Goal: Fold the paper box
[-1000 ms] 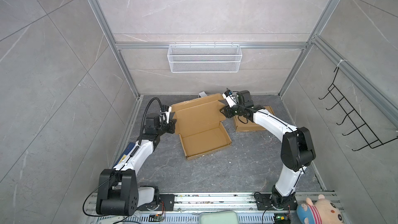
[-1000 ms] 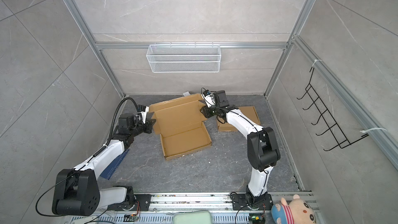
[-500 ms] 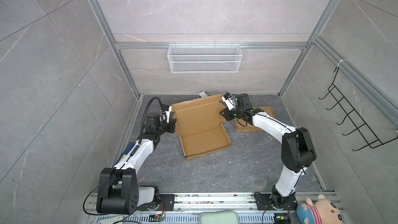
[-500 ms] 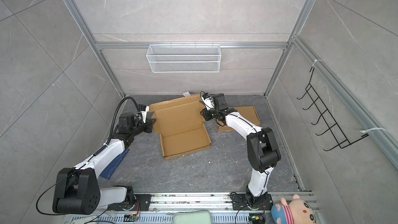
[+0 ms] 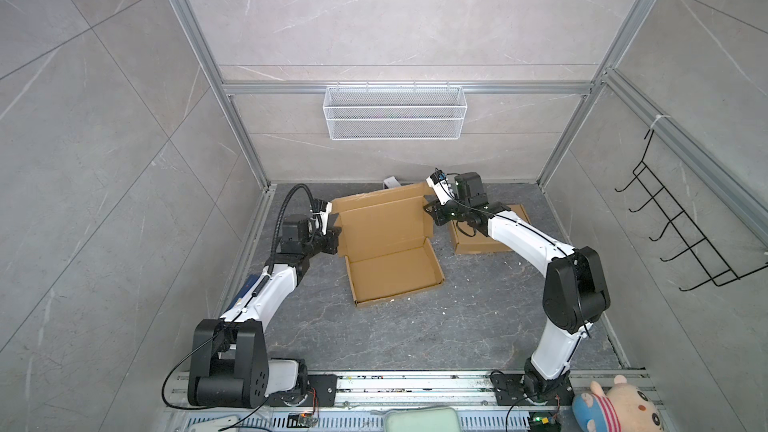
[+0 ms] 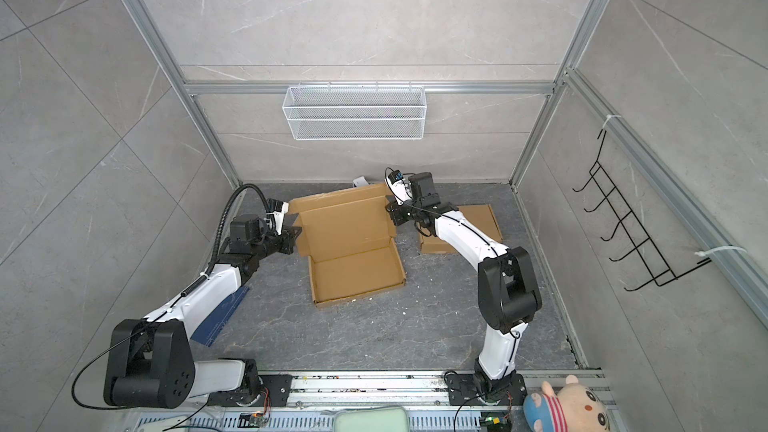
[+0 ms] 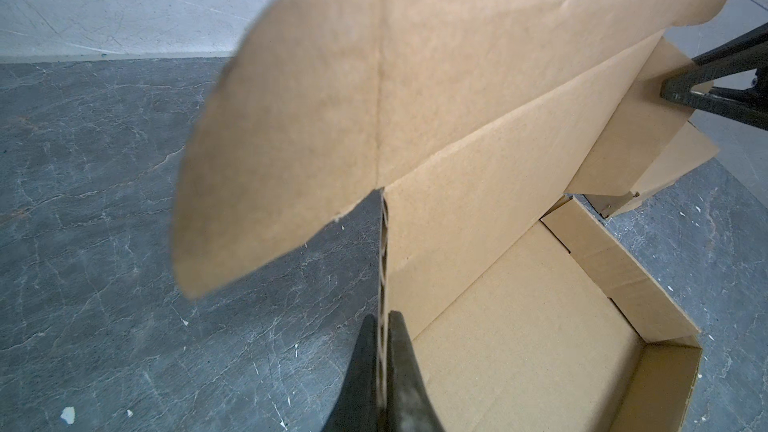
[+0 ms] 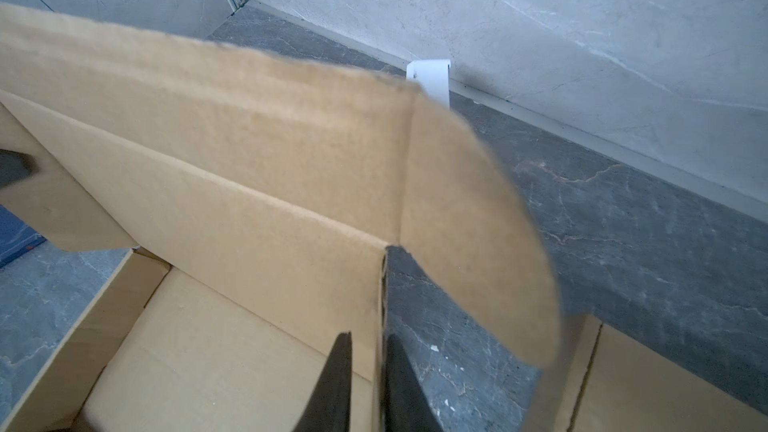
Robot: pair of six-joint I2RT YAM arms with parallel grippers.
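Box: the paper box (image 5: pixel 390 243) sits open near the middle of the table (image 5: pixel 415 334), brown card all over.
Tray: the tray (image 5: pixel 395 280) is the box's near half, flat on the table with its low walls up.
Lid: the lid (image 5: pixel 382 222) rises tilted from the tray's far edge.
Left: my left pincer (image 5: pixel 332 238) is at the box's left side, clamped tight on the lid's left edge. In my wrist view both fingers (image 7: pixel 365 367) press the corrugated edge between them.
Right: my right pincer (image 5: pixel 430 211) is at the box's right side, by the lid's far corner. Its jaws straddle the lid's right edge, 1 finger against the card and the other a little off it, so there is no full clamp.
Flaps: 2 rounded flaps, 1 at each end of the lid's far strip (image 7: pixel 291 118) (image 8: pixel 469 222).
Neighbour: a second box (image 5: pixel 490 238), flat and closed, lies just right of the paper box, partly under my right arm.
Sheet: a blue sheet (image 6: pixel 224 313) lies left of the paper box, under my left arm.
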